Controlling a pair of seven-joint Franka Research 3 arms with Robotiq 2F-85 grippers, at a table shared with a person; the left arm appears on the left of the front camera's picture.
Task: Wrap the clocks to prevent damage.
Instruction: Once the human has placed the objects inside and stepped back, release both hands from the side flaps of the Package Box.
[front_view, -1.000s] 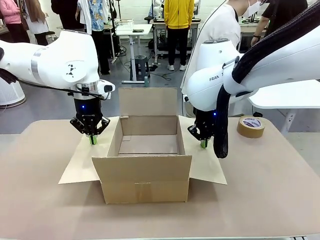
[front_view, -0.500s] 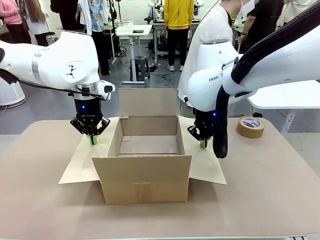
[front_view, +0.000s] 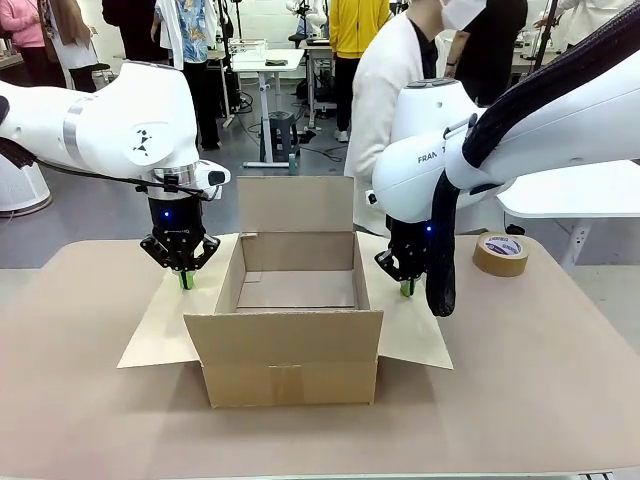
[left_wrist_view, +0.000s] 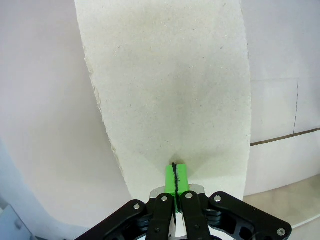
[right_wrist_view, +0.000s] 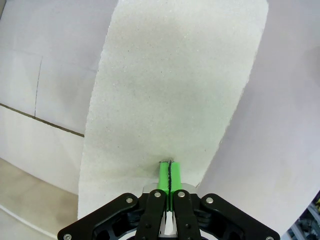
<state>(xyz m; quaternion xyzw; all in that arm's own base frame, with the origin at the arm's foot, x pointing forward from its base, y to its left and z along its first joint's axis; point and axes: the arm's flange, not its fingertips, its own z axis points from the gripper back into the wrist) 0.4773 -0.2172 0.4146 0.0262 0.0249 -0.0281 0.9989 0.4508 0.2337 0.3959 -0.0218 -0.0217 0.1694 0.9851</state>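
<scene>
The open brown cardboard box (front_view: 290, 365) stands mid-table with its flaps folded outward. The left gripper (front_view: 185, 281) points down over the left side flap (front_view: 165, 320), green pads pressed together on nothing. The right gripper (front_view: 407, 289), also closed and holding nothing, is over the right side flap (front_view: 415, 335). A brown tape roll (front_view: 501, 253) lies on the beige table (front_view: 540, 380), well apart from the box.

Matt, rough, fibrous brown cardboard box (front_view: 290, 368)
</scene>
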